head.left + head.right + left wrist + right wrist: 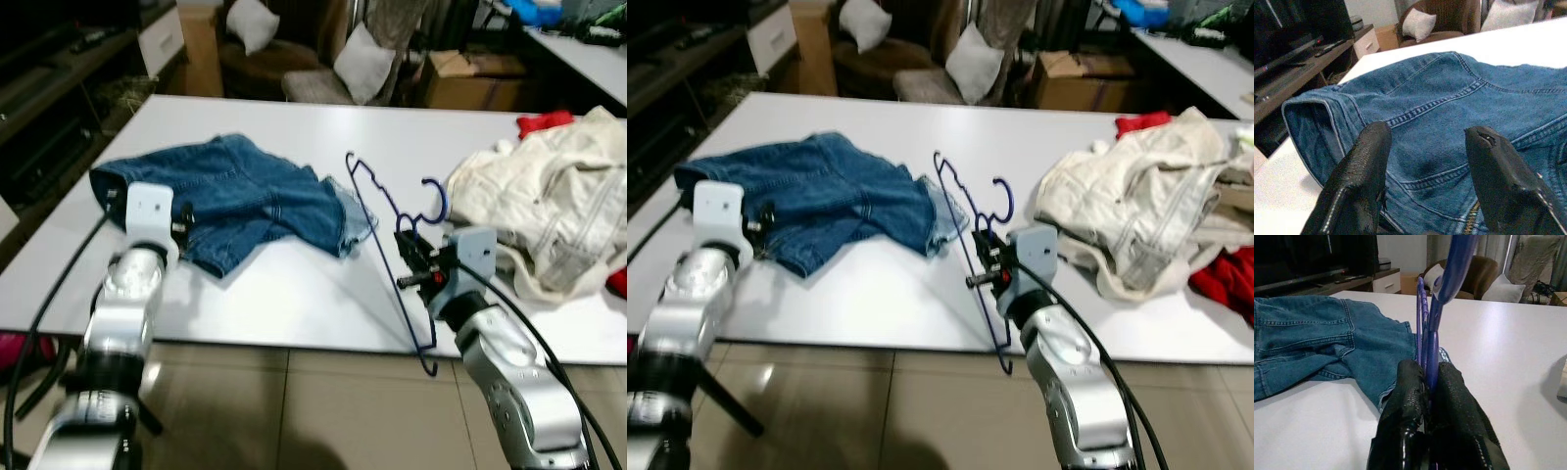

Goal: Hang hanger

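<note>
Blue hanger (377, 211) clenched in my right hand (411, 257); left hand (1425, 186) released over jeans (230, 196); hanging's left.

The jeans lie across most of the space between my two grippers. The jeans (235, 196) block my left gripper (1425, 147) ahead; the cream jacket (549, 215) crowds the right, just beside the hanger (392, 235).

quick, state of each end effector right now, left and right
Left end effector: open, holding nothing, fingers poised over the blue denim garment.
Right end effector: closed on the blue hanger, holding it upright above the white table.
</note>
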Tool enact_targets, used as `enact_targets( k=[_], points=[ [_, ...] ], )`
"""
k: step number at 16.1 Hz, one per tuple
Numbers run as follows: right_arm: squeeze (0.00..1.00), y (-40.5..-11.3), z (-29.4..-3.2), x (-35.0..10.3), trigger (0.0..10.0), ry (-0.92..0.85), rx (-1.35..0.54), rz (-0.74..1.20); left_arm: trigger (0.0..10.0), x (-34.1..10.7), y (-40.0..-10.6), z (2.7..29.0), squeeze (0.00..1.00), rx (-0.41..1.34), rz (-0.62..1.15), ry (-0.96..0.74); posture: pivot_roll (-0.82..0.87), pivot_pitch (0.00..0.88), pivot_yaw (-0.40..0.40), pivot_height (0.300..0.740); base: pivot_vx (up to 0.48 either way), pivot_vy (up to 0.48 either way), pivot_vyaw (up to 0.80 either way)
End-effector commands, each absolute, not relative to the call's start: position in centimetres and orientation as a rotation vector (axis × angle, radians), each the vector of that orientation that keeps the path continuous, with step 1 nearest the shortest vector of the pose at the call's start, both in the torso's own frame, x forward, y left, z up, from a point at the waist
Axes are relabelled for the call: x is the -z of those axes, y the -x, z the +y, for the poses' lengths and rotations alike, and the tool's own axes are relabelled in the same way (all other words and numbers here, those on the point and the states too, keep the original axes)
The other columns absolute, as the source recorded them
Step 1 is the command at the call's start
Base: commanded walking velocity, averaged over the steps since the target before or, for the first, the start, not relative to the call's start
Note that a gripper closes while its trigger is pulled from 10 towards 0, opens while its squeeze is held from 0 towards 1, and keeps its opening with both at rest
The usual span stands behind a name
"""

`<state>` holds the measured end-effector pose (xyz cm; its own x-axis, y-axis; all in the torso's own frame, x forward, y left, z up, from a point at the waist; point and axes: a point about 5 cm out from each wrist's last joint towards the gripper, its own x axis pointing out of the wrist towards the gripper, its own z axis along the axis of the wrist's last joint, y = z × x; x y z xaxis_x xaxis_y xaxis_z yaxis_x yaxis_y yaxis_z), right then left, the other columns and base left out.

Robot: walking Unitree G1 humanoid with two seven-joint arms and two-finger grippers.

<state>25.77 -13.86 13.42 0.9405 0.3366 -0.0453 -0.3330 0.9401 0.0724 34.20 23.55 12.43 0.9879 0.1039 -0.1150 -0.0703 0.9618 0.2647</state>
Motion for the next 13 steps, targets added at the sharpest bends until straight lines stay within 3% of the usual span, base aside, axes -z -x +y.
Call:
enact_targets(
  k=[1, 2, 4, 7, 9, 13],
  points=[
    [0.0, -25.8, -14.3, -13.6, 10.0, -0.062, -0.326, 0.055, 10.0, -11.7, -34.5, 23.5, 0.23, -0.085, 0.167, -0.293, -0.15, 0.0, 0.031, 0.74, 0.0, 0.0, 0.0],
    [0.0, -25.8, -14.3, -13.7, 10.0, -0.061, -0.324, 0.054, 10.0, -11.3, -34.7, 23.7, 0.23, -0.099, 0.196, -0.319, -0.15, 0.0, 0.031, 0.74, 0.0, 0.0, 0.0],
    [0.0, -25.7, -14.5, -13.8, 10.0, -0.063, -0.308, 0.047, 10.0, -7.6, -34.6, 22.8, 0.23, -0.013, 0.444, -0.357, -0.16, 0.0, 0.04, 0.74, 0.0, 0.0, 0.0],
    [0.0, -25.7, -14.8, -14.0, 10.0, -0.065, -0.291, 0.037, 10.0, -5.4, -34.1, 19.7, 0.22, 0.161, 0.531, -0.322, -0.17, 0.0, 0.047, 0.74, 0.0, 0.0, 0.0],
    [0.0, -25.9, -15.2, -14.3, 10.0, -0.077, -0.262, 0.02, 10.0, -4.3, -33.7, 15.2, 0.22, 0.35, 0.555, -0.211, -0.18, 0.0, 0.048, 0.74, 0.0, 0.0, 0.0],
    [0.0, -26.0, -16.3, -14.7, 10.0, -0.093, -0.198, 0.001, 10.0, -5.0, -33.7, 7.8, 0.22, 0.515, 0.535, 0.076, -0.19, 0.0, 0.052, 0.74, 0.0, 0.0, 0.0]
  ],
)
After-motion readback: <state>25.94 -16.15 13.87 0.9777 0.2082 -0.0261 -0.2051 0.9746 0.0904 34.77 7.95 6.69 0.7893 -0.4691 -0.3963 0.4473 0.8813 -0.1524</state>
